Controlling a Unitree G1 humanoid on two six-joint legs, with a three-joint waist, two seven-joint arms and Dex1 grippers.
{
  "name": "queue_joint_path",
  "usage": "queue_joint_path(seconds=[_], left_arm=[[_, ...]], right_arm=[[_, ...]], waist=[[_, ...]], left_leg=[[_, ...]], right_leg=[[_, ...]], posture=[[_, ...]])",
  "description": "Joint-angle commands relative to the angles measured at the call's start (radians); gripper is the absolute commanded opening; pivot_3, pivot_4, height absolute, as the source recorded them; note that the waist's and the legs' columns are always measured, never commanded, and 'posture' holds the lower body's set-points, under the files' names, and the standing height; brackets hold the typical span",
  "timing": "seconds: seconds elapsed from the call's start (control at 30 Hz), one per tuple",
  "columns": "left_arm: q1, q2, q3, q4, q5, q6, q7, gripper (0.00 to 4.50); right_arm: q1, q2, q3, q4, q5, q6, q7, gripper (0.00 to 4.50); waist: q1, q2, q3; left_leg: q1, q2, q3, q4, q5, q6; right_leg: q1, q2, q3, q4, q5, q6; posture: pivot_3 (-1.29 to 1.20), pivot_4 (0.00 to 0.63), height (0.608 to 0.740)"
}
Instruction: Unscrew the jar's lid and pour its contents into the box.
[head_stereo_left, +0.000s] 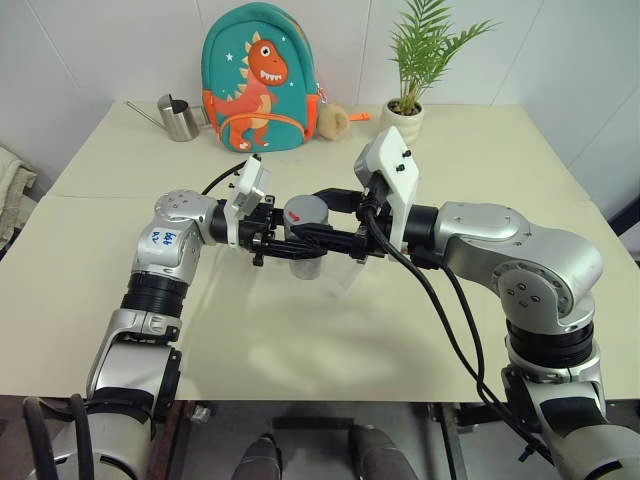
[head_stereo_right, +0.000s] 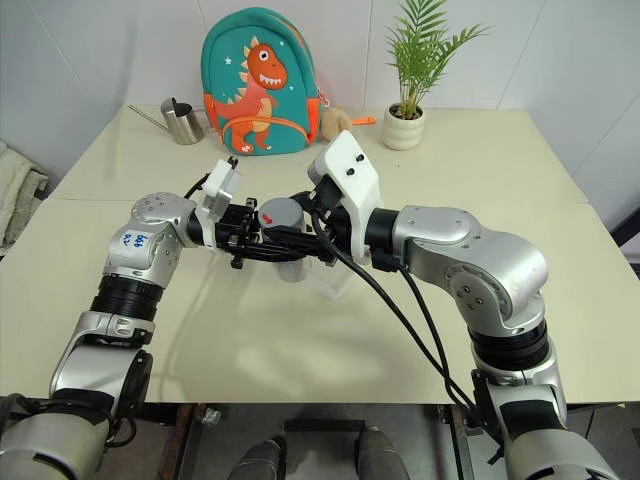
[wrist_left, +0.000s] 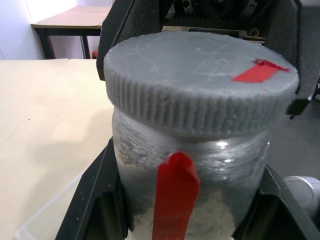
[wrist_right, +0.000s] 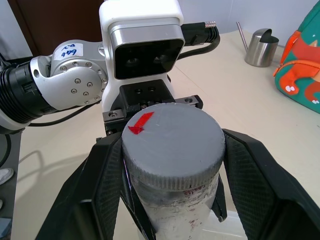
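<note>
The jar (head_stereo_left: 305, 262) is held in the air above the middle of the table (head_stereo_left: 480, 160), between the two arms. It stands upright, so its long axis is vertical, and the red stripe (wrist_left: 175, 197) runs down its side. The lid (head_stereo_left: 305, 213) is still on top, flat and level, with its small red mark (wrist_right: 140, 123) facing up. What is inside the jar cannot be seen through the wall.

The left gripper (head_stereo_left: 285, 245) comes in level from the robot's left and its two black fingers (wrist_left: 87, 205) are pressed against the jar's body, one on each side, below the lid. The right gripper (wrist_right: 172, 165) comes from the robot's right, and its two fingers (wrist_right: 252, 172) are closed around the ribbed edge of the lid.

Just under the jar, on the table, lies the box (head_stereo_left: 340, 275). It is clear, and only a part of it is visible behind the grippers; I cannot tell what is in it.

Around this spot the table has much free surface, in front toward the near edge and to both sides. The other things stand well apart, along the far edge near the wall: a steel watering can with a long spout, a dinosaur backpack (head_stereo_left: 260, 80), a small plush toy (head_stereo_left: 333, 120) beside it, and a potted plant (head_stereo_left: 405, 115).
</note>
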Motion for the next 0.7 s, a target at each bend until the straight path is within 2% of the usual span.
queue_joint_path(seconds=[0.03, 0.7], left_arm=[[-0.018, 0.0, 0.011, -0.031, -0.006, -0.006, 0.003, 1.93], [0.026, 0.016, -0.023, -0.065, 0.01, 0.021, -0.017, 1.93]], right_arm=[[-0.034, 0.006, -0.02, -0.02, 0.006, -0.024, 0.012, 2.75], [-0.106, -0.03, -0.06, 0.031, -0.009, -0.053, 0.038, 2.75]], waist=[[0.0, 0.0, 0.0], [0.0, 0.0, 0.0]], left_leg=[[0.0, 0.0, 0.0, 0.0, 0.0, 0.0], [0.0, 0.0, 0.0, 0.0, 0.0, 0.0]], right_leg=[[0.0, 0.0, 0.0, 0.0, 0.0, 0.0], [0.0, 0.0, 0.0, 0.0, 0.0, 0.0]], posture=[[0.0, 0.15, 0.74], [0.0, 0.15, 0.74]])
